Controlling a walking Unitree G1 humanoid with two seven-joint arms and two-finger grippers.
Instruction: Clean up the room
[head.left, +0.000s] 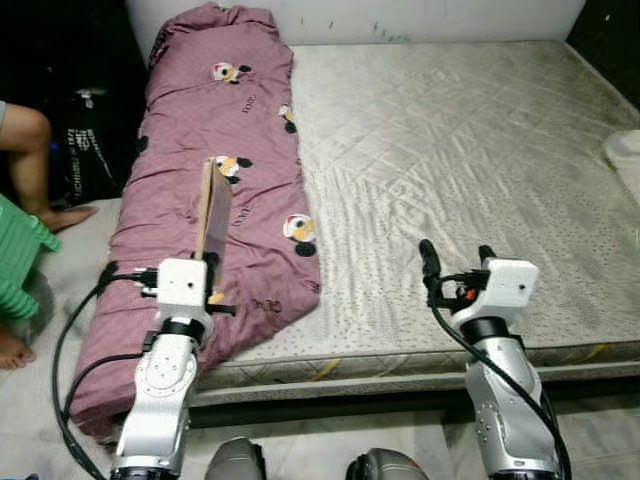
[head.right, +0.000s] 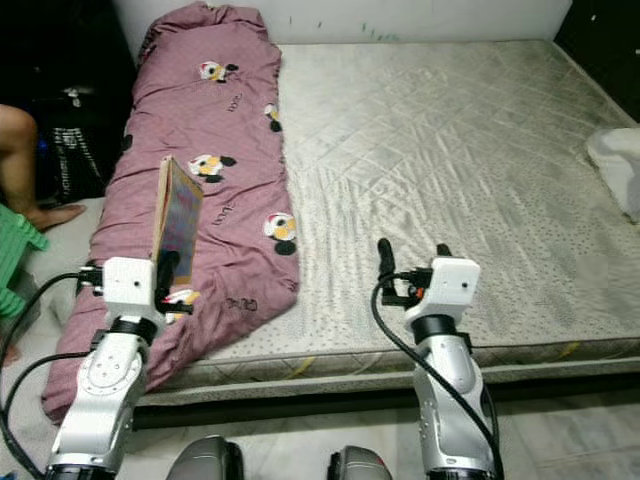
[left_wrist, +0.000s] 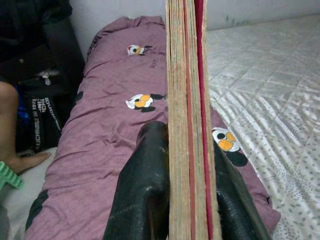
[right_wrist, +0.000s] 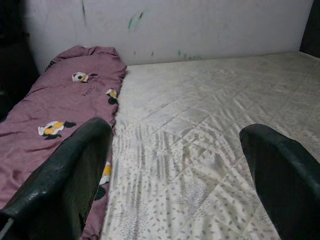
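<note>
My left gripper (head.left: 211, 268) is shut on a thin book (head.left: 213, 208) that stands upright on its edge above the mauve blanket (head.left: 215, 130). Along the left wrist view the book's page edges and red cover (left_wrist: 187, 115) sit clamped between the two black fingers (left_wrist: 145, 195). The blanket, printed with cartoon mice, lies lengthwise along the left side of the bare mattress (head.left: 450, 150). Over the mattress's front edge my right gripper (head.left: 457, 256) hangs open, its fingers (right_wrist: 65, 180) spread wide with nothing between them.
A person's leg and bare foot (head.left: 40, 170) are at the far left, by a green plastic stool (head.left: 15, 260) and a dark bag (head.left: 85, 140). A white pillow edge (head.left: 625, 155) lies at the mattress's right side. A white wall runs behind the bed.
</note>
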